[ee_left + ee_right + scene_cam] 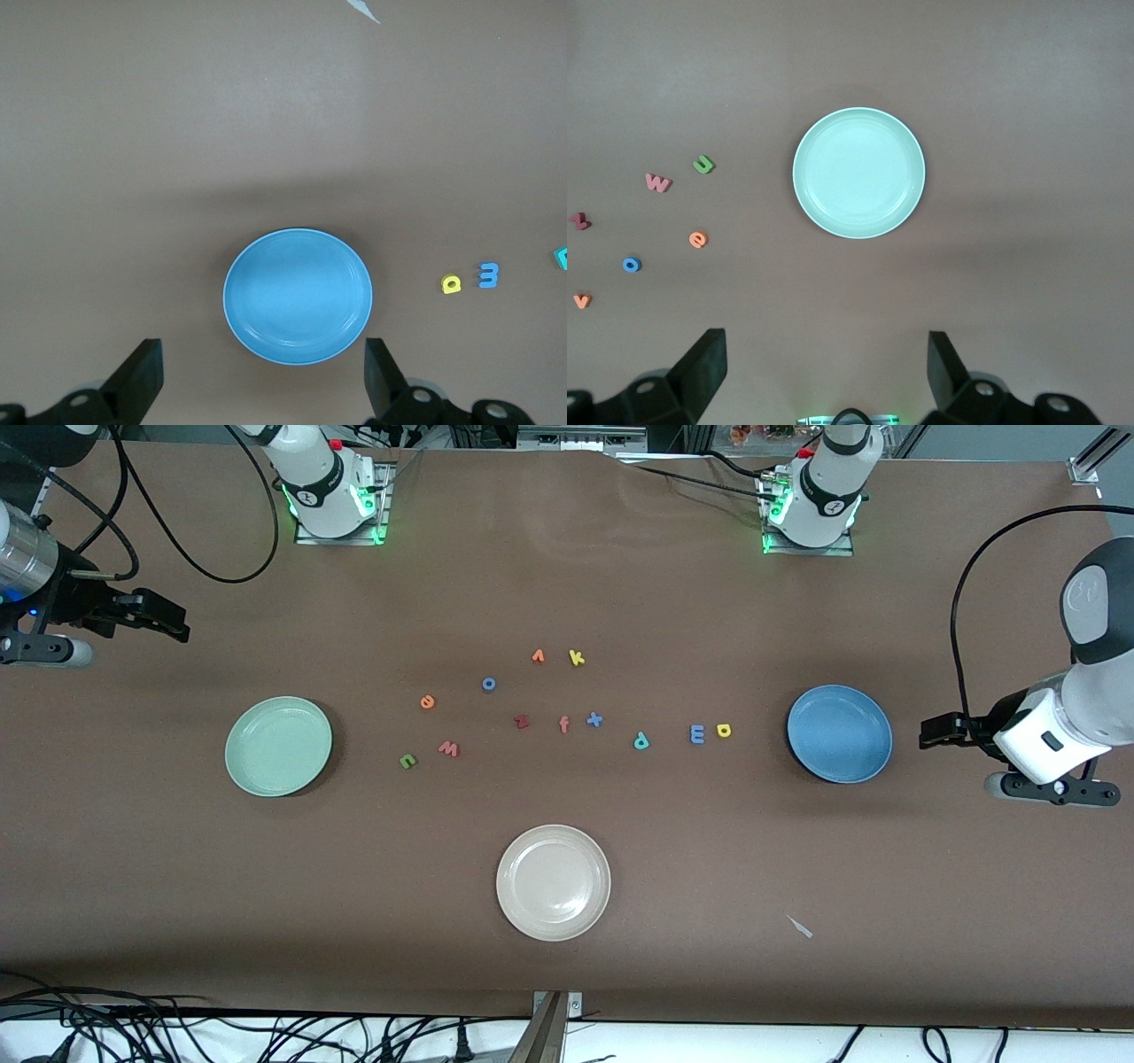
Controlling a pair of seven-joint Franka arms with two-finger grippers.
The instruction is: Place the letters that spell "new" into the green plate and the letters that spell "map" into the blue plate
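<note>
The green plate (278, 746) (858, 173) lies toward the right arm's end, with green n (407, 761) (702, 164), pinkish w (448, 748) (657, 182) and orange e (427, 701) (697, 239) on the table beside it. The blue plate (839, 733) (298, 297) lies toward the left arm's end; yellow a (724, 730) (452, 284), blue m (697, 733) (489, 274) and teal p (640, 740) (562, 258) lie beside it. My left gripper (930, 732) (261, 376) hangs open over the table next to the blue plate. My right gripper (177, 624) (826, 372) hangs open over its own end, holding nothing.
A cream-white plate (553, 881) sits nearest the front camera. Other letters lie mid-table: blue o (488, 684), orange pointed letter (538, 656), yellow k (576, 657), dark red z (521, 721), f (563, 724), blue x (594, 719). A paper scrap (800, 926) lies nearer the camera.
</note>
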